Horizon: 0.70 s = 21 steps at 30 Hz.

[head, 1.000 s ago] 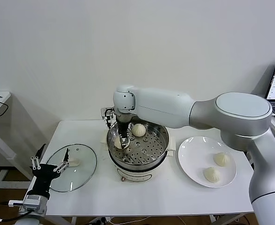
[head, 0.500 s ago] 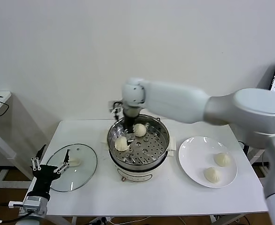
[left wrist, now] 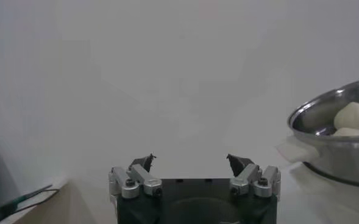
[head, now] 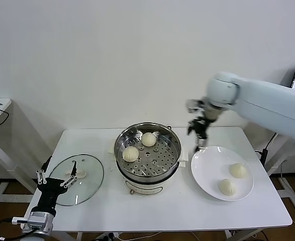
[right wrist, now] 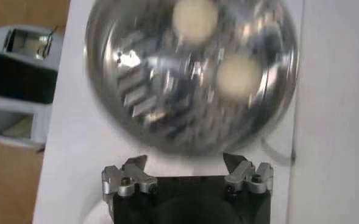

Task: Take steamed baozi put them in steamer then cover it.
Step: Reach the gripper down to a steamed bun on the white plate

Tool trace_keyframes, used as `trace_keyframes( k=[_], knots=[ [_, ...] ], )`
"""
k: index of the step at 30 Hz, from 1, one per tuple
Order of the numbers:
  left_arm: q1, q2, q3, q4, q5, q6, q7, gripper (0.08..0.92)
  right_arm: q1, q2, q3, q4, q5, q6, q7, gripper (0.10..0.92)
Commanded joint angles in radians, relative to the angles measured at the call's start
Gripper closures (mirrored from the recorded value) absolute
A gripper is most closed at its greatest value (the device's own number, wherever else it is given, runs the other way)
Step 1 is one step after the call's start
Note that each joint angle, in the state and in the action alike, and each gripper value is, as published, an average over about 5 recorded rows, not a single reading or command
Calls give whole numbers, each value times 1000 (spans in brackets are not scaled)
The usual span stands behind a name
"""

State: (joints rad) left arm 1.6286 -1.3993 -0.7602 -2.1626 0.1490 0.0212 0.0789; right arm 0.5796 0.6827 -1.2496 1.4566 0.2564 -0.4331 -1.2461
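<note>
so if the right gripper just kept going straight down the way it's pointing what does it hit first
Most likely the white plate: the right gripper, open and empty, points down over its far-left rim. Depth is hard to judge, so it could instead meet the table beside the steamer. It would miss both baozi on the plate.

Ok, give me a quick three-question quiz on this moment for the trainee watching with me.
1. How many steamed baozi lie in the steamer, and how many on the plate?
2. True or false: the glass lid already covers the steamer.
3. Which tool is nearer the plate: A) the left tool, B) the right tool?

Key
1. Two in the steamer, two on the plate.
2. False: it lies on the table, on the robot's left of the steamer.
3. B. It hangs open and empty over the plate's far edge; the left tool sits open by the lid.
</note>
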Motion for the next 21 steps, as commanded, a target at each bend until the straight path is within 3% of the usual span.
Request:
trace_keyframes(
  k=[1,7,21],
  knots=[
    [5,-6,7,-2,8,-1,-2,177,-345,-264,241,22,-259,112,-49,203],
    [8,-10,6,2,13,-3,-3,177,-531,-220,367,-51,-326,148,-49,203],
    [-8,-11,6,24,12,-1,-6,177,-624,-153,429,-117,-359,156,-33,203]
  ],
)
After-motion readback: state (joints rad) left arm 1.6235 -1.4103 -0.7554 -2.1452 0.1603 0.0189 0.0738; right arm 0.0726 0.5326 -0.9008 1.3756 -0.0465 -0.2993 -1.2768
